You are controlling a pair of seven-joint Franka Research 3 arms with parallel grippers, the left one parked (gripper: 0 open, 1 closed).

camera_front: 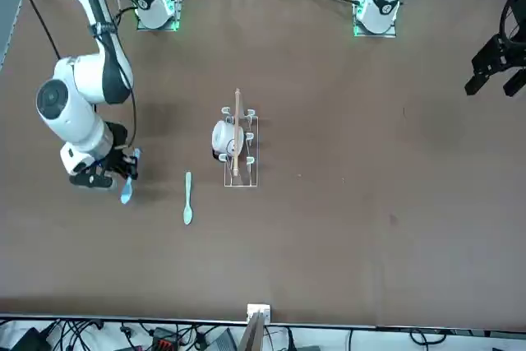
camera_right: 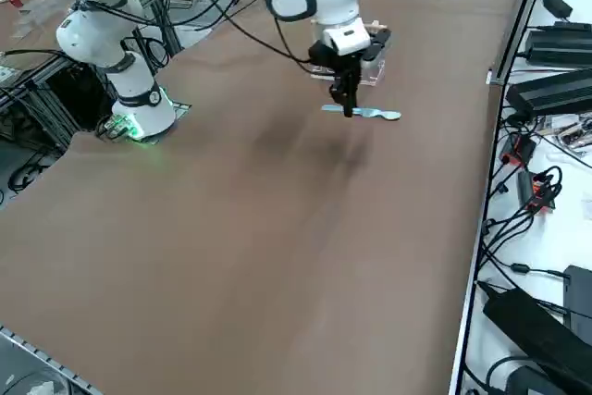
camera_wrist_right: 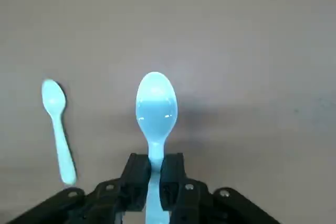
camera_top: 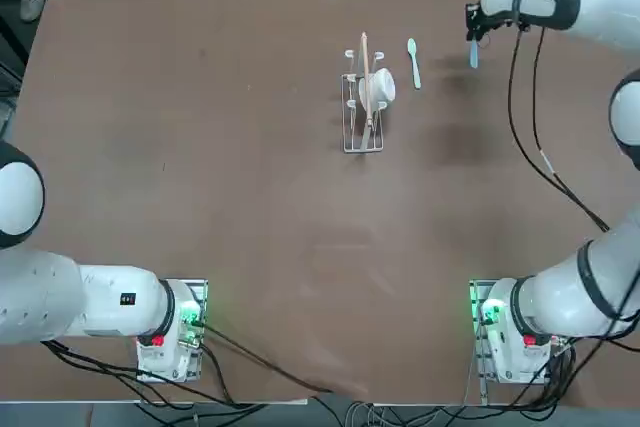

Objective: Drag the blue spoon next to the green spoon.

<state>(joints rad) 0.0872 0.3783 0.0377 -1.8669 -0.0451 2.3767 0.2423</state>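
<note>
i have the right gripper clamped on the handle of the blue spoon, fingers pinching it from both sides with the bowl sticking out past the tips. in the top view the gripper sits toward two o'clock on the table, far from the arm bases, and the blue spoon is held roughly level with the handle crosswise in the fingers. whether the bowl touches the table i cannot tell. the green spoon lies flat on the table at about nine o'clock of the blue one, near but apart, its bowl toward twelve. the wrist view shows the green spoon roughly parallel to the blue one, bowls pointing the same way. at nine o'clock of the green spoon stands a wire rack holding a white cup and a wooden stick. from the front view the gripper is low over the table with the blue spoon beneath it and the green spoon just beside.
</note>
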